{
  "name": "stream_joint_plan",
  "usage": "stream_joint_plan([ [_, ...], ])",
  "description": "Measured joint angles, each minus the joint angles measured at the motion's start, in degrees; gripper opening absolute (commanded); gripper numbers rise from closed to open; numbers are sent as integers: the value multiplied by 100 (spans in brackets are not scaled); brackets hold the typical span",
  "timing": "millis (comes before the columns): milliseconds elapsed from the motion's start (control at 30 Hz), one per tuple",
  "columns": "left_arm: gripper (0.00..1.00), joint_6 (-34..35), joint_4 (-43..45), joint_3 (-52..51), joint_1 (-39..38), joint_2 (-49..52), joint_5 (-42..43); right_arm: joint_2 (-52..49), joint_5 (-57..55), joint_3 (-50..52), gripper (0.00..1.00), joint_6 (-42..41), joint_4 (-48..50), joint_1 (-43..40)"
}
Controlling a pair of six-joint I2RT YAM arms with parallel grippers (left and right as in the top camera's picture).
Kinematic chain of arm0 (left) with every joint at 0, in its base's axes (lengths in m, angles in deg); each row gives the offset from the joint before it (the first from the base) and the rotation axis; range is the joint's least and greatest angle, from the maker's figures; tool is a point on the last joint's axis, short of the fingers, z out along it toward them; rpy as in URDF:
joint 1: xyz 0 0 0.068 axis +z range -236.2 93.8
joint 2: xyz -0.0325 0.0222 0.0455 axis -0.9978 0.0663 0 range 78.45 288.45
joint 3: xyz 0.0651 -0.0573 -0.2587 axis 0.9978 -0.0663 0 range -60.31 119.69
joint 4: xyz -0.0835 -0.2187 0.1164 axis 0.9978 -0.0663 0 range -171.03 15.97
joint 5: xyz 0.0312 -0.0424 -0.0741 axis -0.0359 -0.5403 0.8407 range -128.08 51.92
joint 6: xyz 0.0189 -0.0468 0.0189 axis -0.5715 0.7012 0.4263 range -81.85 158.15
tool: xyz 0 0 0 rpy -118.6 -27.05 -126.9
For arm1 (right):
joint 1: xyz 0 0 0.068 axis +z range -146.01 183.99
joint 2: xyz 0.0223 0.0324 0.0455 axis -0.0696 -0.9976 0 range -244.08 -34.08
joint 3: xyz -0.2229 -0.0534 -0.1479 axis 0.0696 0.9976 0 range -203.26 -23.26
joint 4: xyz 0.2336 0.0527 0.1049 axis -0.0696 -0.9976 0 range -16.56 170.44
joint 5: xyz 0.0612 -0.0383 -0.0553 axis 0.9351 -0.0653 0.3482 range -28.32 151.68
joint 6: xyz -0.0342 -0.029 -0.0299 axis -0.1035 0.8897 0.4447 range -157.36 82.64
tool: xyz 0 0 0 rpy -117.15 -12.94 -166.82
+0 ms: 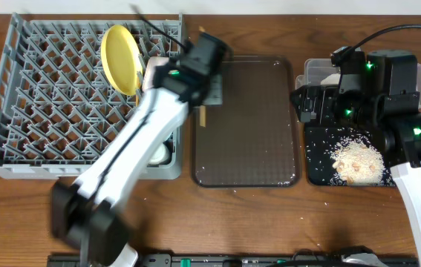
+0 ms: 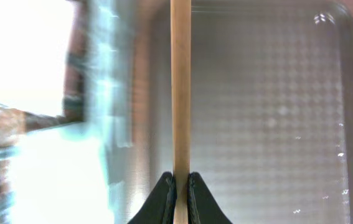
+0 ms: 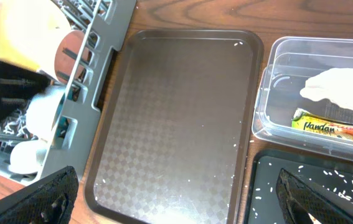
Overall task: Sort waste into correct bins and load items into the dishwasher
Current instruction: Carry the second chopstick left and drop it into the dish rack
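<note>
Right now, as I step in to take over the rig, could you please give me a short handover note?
Left tool: shut on a chopstick, over the brown tray near the dish rack.
Right tool: open and empty, hovering by the brown tray's right edge.
Done: yellow plate stands upright in the rack, with white pieces in its corner. Napkin and wrapper are in the clear tub. Rice is on the black tray.
Left: rack the chopstick and clear a few stray grains off the brown tray. I cannot make out the blue bowl.
</note>
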Motion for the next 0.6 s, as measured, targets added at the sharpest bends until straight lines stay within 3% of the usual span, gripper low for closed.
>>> stream_joint_plan([
  [200,8,-881,-809,33,402,-457,-1019,0,0,0,99,0,0,0],
  [600,8,-1668,-654,-557,1648,81,-1456,0,0,0,99,0,0,0],
])
